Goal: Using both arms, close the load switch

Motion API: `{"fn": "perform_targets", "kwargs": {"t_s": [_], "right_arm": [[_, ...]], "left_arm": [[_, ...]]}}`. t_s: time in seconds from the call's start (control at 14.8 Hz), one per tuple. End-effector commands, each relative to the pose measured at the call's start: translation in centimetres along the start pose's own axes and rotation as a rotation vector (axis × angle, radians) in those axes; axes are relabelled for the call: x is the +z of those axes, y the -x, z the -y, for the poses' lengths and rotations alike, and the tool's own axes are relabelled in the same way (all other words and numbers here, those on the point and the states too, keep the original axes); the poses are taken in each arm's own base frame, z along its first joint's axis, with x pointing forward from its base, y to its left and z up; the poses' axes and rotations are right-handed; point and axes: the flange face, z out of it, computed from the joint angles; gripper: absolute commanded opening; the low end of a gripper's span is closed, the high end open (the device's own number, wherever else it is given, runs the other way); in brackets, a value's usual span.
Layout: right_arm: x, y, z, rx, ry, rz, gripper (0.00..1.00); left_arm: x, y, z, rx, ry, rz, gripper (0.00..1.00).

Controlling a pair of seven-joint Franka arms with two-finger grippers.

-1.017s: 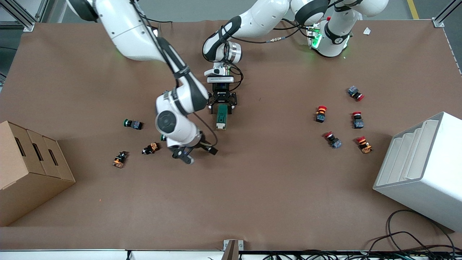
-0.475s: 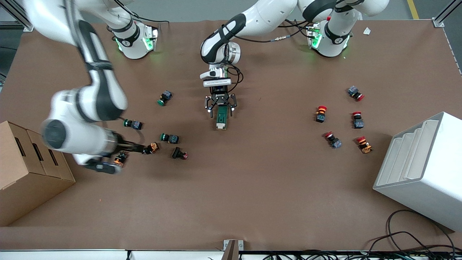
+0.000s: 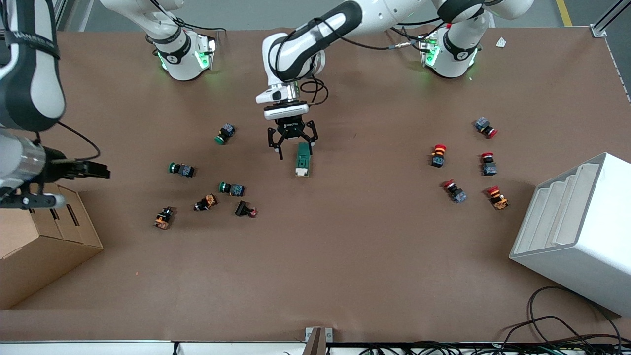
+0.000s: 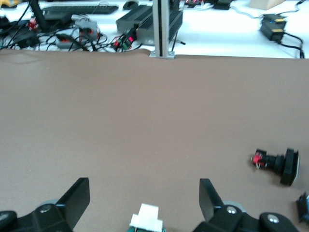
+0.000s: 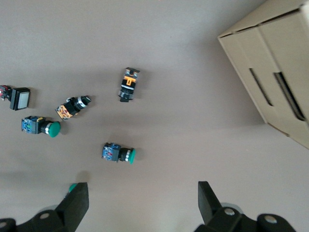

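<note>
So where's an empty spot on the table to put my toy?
The big bare stretch nearer the front camera, between the cardboard box and the white bin. It's crowded around the green buttons and red buttons.

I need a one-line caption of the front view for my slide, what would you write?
Left gripper open over the load switch lying on the table; right gripper open high over the table beside the cardboard box.

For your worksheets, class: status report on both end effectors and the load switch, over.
Left end effector open over load switch, not gripping. Right end effector open, high over table beside cardboard box. Nothing blocking the switch.
</note>
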Motion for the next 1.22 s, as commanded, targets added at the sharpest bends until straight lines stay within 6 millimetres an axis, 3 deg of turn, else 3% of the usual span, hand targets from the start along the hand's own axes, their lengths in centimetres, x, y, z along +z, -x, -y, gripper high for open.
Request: {"fn": "perform_targets", "kwargs": {"t_s": [0.0,0.14,0.34,0.47,0.61,0.81,0.88,1.15], "right_arm": [[-1.7,0.8,0.7,-0.02,0.03,-0.025,1.0],[-3.1,0.5,0.7,-0.009,0.03,-0.056,1.0],[-4.5,0.4,1.3,-0.014,0.026,-0.085,1.0],[-5.1,0.4,0.7,-0.016,0.023,-0.099,1.0],[-7.0,0.7,0.9,-0.017,0.022,-0.104,1.0],[-9.0,1.4,1.6,-0.027,0.026,-0.104,1.0],[-8.9,1.4,1.5,-0.026,0.024,-0.096,1.0],[-8.4,2.3,1.3,-0.005,0.034,-0.017,1.0]], "left_arm": [[-1.0,-8.2,0.6,-0.012,-0.022,0.122,1.0],[-1.1,-15.3,2.4,-0.006,0.001,0.224,1.0],[-0.6,-24.4,6.3,-0.033,0.033,0.372,1.0],[0.1,-29.0,8.8,-0.094,0.059,0.463,1.0],[1.4,-33.7,12.2,-0.143,0.091,0.54,1.0],[2.3,-39.3,18.2,-0.146,0.148,0.616,1.0],[2.4,-40.8,20.1,-0.163,0.153,0.634,1.0],[4.1,-44.2,27.4,-0.144,0.168,0.747,1.0]]}}
